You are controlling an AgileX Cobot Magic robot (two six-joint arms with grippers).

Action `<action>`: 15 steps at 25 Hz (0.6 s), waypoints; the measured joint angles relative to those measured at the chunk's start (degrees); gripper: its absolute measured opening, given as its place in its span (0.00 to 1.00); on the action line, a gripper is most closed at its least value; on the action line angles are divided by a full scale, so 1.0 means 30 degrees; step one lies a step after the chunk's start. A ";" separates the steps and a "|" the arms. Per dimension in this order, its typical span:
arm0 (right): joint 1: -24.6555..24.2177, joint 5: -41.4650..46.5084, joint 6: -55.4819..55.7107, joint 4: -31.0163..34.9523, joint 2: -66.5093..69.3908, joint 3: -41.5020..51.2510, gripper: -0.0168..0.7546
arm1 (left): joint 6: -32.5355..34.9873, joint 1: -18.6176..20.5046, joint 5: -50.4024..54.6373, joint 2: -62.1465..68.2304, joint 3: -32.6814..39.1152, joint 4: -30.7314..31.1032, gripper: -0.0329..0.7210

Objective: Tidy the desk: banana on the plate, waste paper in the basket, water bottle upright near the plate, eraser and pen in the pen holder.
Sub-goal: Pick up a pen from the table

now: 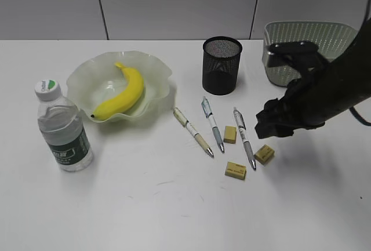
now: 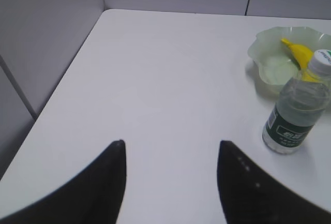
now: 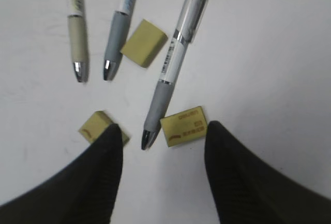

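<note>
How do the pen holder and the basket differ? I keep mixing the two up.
The pen holder is a black mesh cylinder; the basket is a pale green rectangular box with woven lattice sides. The pen holder is narrow and stands behind the pens; the basket is wider and sits at the desk's far right. Both stand upright with open tops.

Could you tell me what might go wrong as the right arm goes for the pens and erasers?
1. The right end effector hangs open over a pen whose tip lies beside an eraser; closing could catch both or flick one away.
2. Another eraser sits at the left finger and may be pushed aside.
3. The pen holder has a narrow mouth, so a tilted pen may miss.
</note>
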 joint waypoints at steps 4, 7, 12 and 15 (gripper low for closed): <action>0.0036 -0.0086 0.0157 -0.0465 0.2740 -0.0626 0.64 | 0.0000 0.0000 0.0000 0.0000 0.0000 0.0000 0.59; 0.0036 -0.0144 0.0247 -0.0483 0.3526 -0.1039 0.66 | 0.0000 0.0000 0.0000 0.0000 0.0000 0.0000 0.59; 0.0036 -0.0207 0.1177 -0.0591 0.3895 -0.2804 0.66 | 0.0000 0.0000 0.0000 0.0000 0.0000 0.0000 0.57; 0.0036 0.0190 0.3076 -0.1763 0.4699 -0.4424 0.65 | 0.0000 0.0000 0.0000 0.0000 0.0000 0.0000 0.56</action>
